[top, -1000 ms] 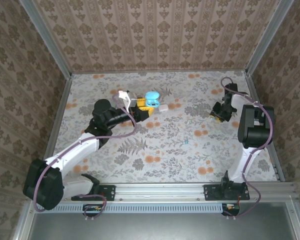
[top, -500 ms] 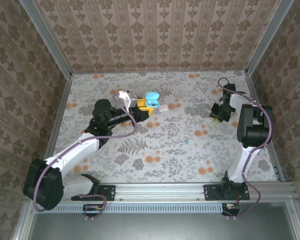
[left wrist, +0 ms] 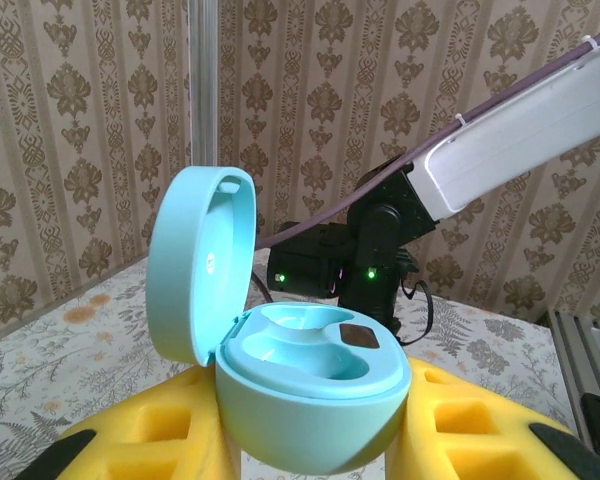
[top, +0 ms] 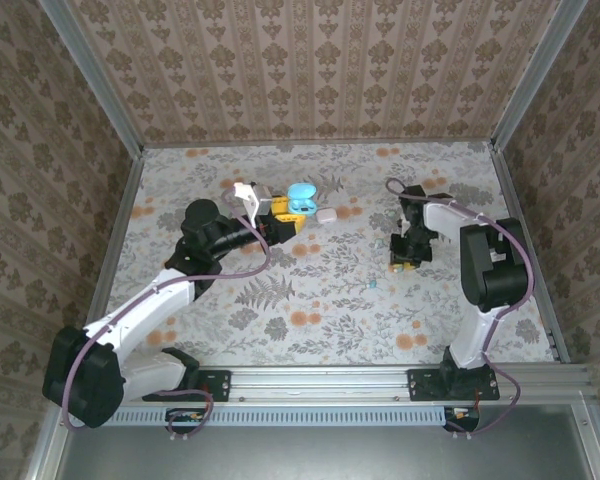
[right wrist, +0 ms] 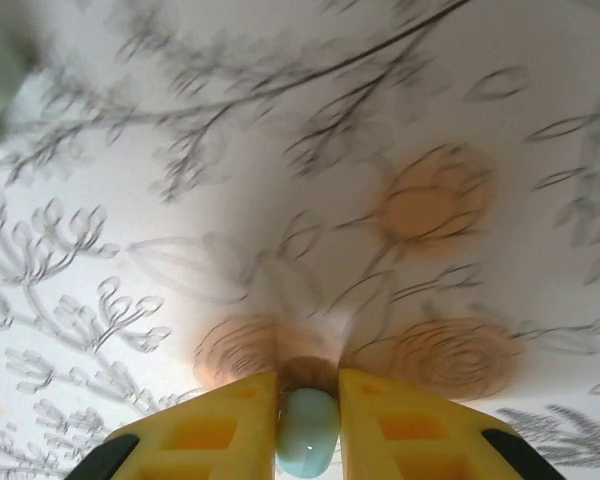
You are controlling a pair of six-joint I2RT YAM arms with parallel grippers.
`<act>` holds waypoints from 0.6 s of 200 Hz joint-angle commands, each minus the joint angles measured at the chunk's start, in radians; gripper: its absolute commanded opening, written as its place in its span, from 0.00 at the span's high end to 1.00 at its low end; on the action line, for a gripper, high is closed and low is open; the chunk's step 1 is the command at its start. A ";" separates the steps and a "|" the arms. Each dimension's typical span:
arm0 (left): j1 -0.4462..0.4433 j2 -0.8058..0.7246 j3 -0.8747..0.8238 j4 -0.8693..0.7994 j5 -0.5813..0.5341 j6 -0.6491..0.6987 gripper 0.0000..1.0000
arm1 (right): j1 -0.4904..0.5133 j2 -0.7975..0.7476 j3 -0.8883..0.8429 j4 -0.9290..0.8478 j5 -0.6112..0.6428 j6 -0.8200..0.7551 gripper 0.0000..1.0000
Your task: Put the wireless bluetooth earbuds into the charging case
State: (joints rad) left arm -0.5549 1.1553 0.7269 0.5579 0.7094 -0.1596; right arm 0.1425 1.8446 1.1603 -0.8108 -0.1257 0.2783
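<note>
While the left end effector [left wrist: 315,445] has stayed put just left of centre above the surface [top: 320,335], its yellow fingers are drawn in narrow around the lower half of the pale teal charging case [left wrist: 315,400]. The case sits upright with its lid swung back. Both moulded wells inside look empty, so nothing has been seated yet.

Just to the right of it in the overhead view lies a second, whitish case [top: 326,214], which is not being held.

Further right, a tiny teal speck [top: 372,284] lies on the floral print near the middle. It may be the other earbud, but it is too small to tell.

The change is on the right. The right end effector [top: 404,252] has swung inward from the right edge toward the centre, and its jaws have closed. Its wrist view shows a small pale teal earbud [right wrist: 308,435] pinched between the yellow fingers [right wrist: 230,425], with the surface blurred behind it.

By my reading the pickup is still under way and the carry has not begun. The piece is still well apart from the open case, so the insertion itself has not begun.
</note>
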 commanded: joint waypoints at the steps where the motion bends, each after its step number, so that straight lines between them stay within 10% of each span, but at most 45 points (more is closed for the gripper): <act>1: 0.006 -0.019 0.012 0.000 0.007 0.022 0.73 | 0.028 -0.004 -0.015 -0.090 0.041 -0.057 0.75; 120: 0.006 -0.008 0.022 -0.003 0.013 0.017 0.74 | -0.020 -0.196 -0.252 0.169 -0.157 0.184 0.59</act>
State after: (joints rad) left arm -0.5549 1.1553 0.7269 0.5568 0.7097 -0.1593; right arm 0.1307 1.6905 0.9607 -0.6716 -0.2188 0.3954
